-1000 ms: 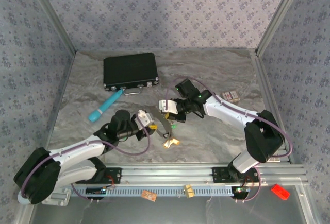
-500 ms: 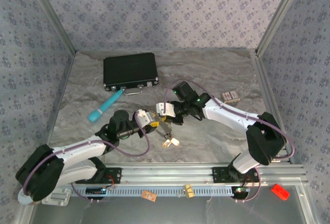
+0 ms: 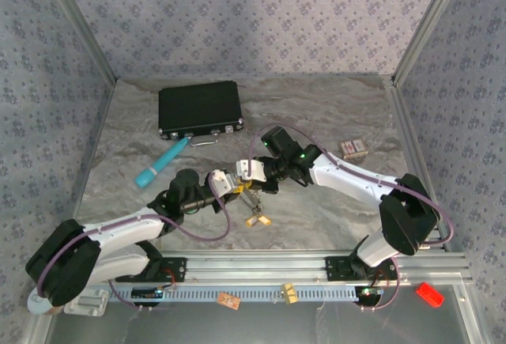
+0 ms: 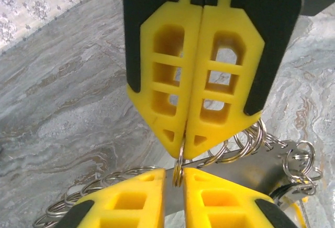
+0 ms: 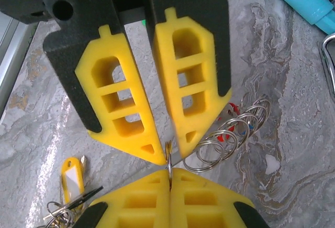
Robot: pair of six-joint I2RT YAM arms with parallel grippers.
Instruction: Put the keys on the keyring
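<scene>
Pinching the keyring (image 4: pixel 179 161) mid-table w/ the right gripper, fingers pressed together on one small ring, we have the left gripper facing it tip to tip. Its fingers are a little spread either side of that same ring; can't tell if its pads touch. A chain of rings (image 5: pixel 230 133) hangs just beside the tips. The keys (image 3: pixel 258 219) sit just near of both grippers, a yellow-tagged key (image 5: pixel 70 178) among them.

Risk, as we judge it: thin ring held edge-on btwn hard tips, so a twist or uneven squeeze could pop it out & drop the lot. Pulling apart could snag the chain.

Surface is a grey marbled table (image 3: pixel 332 115), slick-looking. Black case (image 3: pixel 199 109) & teal tube (image 3: pixel 160 164) lie far left; patterned walls (image 3: pixel 261 12) on three sides.
</scene>
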